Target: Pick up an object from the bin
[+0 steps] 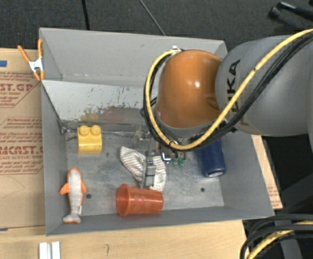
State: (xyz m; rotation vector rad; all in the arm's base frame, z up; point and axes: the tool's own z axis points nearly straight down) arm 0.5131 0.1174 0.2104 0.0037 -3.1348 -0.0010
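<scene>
Down low at the middle of the bin [91, 93], under the orange wrist cover: the gripper [152, 169]. Open or closed, cannot tell. Directly beneath and touching or nearly so: a crumpled grey-and-white cloth [134, 161], with its long axis slanting from upper left to lower right and the bulk lying slightly left of the gripper. Just below the cloth: a red-orange cup [139, 200] on its side. Near on the right: a blue can [211, 158]. Well apart to the left: a yellow toy brick [89, 139]. Probably calls for a straight drop, nudged left.
</scene>
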